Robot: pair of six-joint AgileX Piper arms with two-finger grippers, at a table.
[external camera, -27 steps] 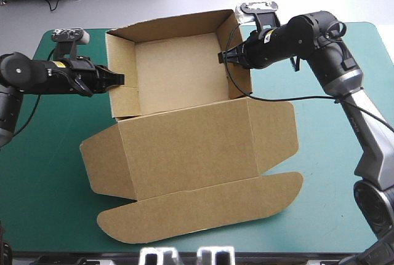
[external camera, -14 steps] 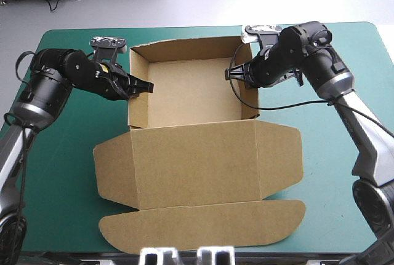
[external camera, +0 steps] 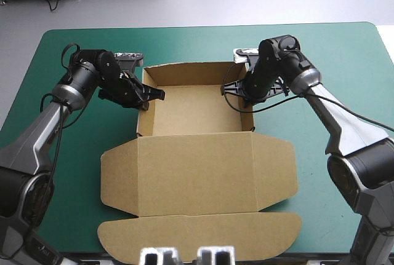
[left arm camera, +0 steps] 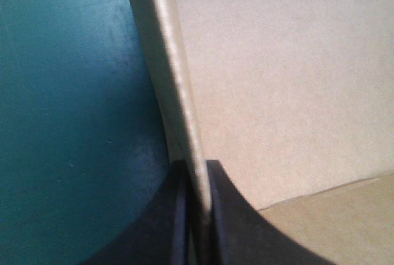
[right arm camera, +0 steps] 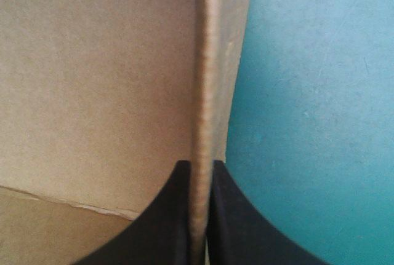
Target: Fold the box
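The brown box (external camera: 194, 108) stands as an open tray in the middle of the teal-green table, its walls raised and its lid (external camera: 197, 176) lying flat toward the near edge with the front flap (external camera: 197, 234) beyond it. My left gripper (external camera: 155, 94) is shut on the box's left wall; in the left wrist view that wall's edge (left arm camera: 178, 93) runs between the black fingers (left arm camera: 198, 216). My right gripper (external camera: 229, 87) is shut on the right wall, whose edge (right arm camera: 206, 80) passes between its fingers (right arm camera: 198, 216).
Teal-green cover (external camera: 55, 173) lies bare to the left and right (external camera: 345, 87) of the box. The lid's side flaps (external camera: 117, 176) spread outward on the table. The table's far edge (external camera: 203, 27) runs just behind the box.
Both grippers, shut on the side walls, have drawn the box toward the table's middle and squared it. The left arm swung inward and down; the tray now sits narrower and straighter.
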